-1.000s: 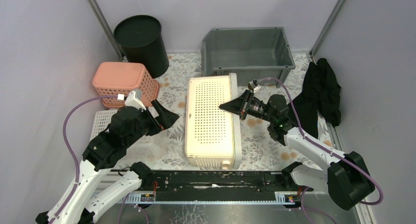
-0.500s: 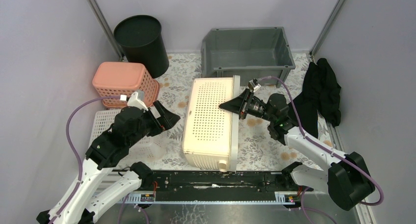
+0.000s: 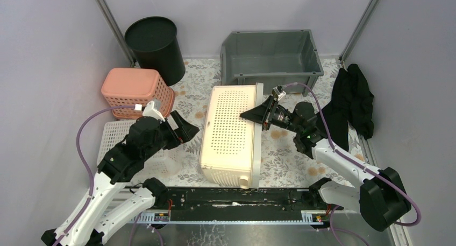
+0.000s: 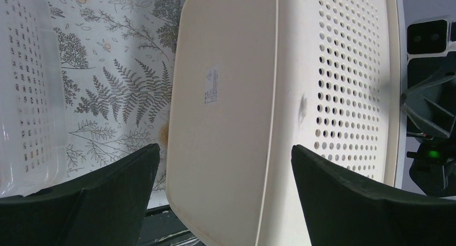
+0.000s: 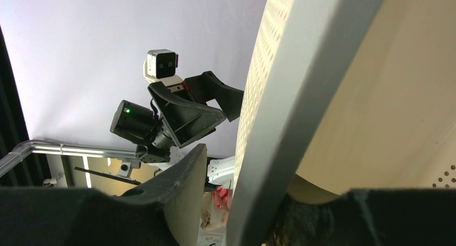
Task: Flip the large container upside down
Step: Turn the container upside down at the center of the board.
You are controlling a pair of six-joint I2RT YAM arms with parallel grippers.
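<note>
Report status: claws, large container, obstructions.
Left claw wide open, facing the large container. Right claw astride its rim, grip unclear. Container on its side, not yet inverted. White basket close on its left.

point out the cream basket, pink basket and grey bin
cream basket (image 3: 228, 133), top view, perforated upper face
pink basket (image 3: 134, 87), top view, top surface
grey bin (image 3: 269, 55), top view, bare inside
</note>
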